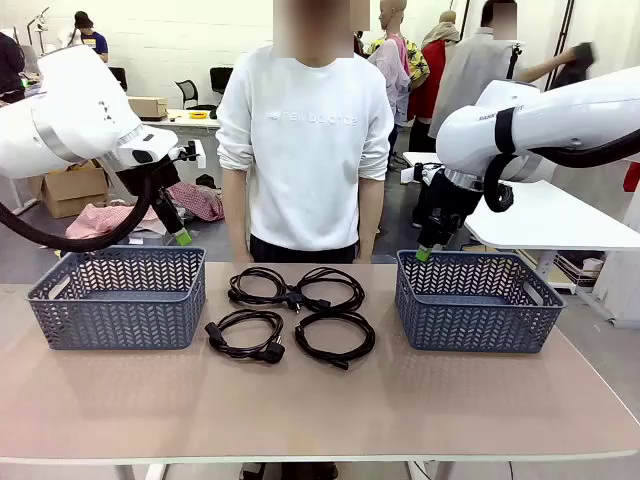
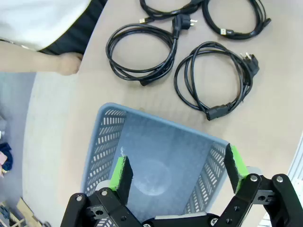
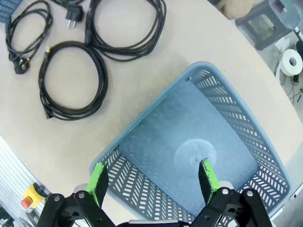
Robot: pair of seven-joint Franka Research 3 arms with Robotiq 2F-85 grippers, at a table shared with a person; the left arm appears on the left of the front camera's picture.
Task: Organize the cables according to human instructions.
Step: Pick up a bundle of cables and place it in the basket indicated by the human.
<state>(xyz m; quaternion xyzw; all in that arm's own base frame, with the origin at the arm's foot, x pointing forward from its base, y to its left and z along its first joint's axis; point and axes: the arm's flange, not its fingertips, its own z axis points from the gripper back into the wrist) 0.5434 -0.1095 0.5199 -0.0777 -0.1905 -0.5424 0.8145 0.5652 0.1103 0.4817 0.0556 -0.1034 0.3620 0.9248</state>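
**Both end effectors wide and empty over the baskets; cables on the desk between**

We count four black cables, each wound in a round coil. They lie in a two-by-two cluster on the tan desk, midway between two grey-blue perforated baskets. The coils lie close together, and the far pair meet at their plugs.

The left end effector hangs above the far rim of the left basket. Its green-padded fingers are spread wide with nothing between them. From its wrist camera we look straight down into that basket. The cables lie on the desk past the basket's rim, well apart from the fingers.

The right end effector hangs over the far left corner of the right basket, fingers also spread wide and holding nothing. From its wrist camera the cables again lie beyond the basket, clear of the pads.

A person in a white top stands at the far edge of the desk, directly behind the cables.
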